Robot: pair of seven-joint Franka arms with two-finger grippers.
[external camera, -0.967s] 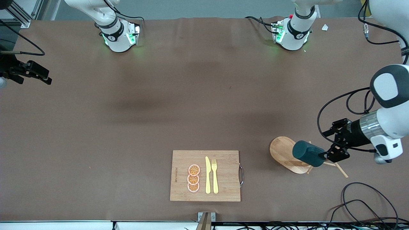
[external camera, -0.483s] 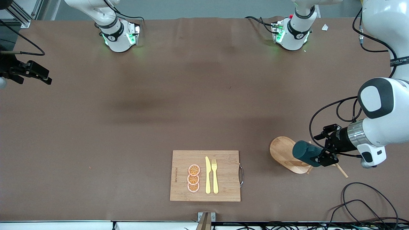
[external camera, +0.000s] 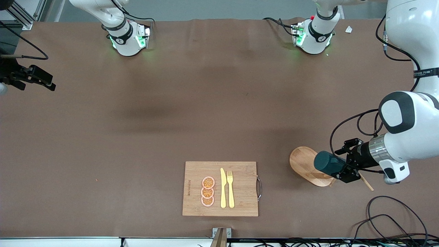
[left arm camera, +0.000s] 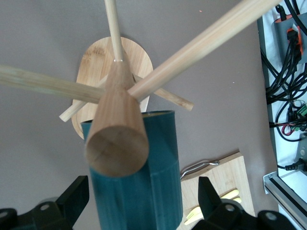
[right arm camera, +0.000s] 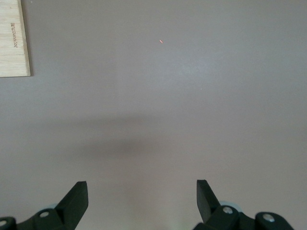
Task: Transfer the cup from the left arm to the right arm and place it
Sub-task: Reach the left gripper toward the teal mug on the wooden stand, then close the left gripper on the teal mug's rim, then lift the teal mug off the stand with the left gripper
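You had the left gripper (external camera: 344, 170) at the wooden peg rack (external camera: 308, 166), near the left arm's end of the table. Its fingers (left arm camera: 72, 199) stood spread on either side of the teal cup (external camera: 328, 164), which hung tilted on the rack's pegs over the oval base; you could not tell whether they touched it. Your right gripper (right arm camera: 142, 199) waited with fingers spread over bare table well away from the bamboo cutting board (external camera: 220, 188).
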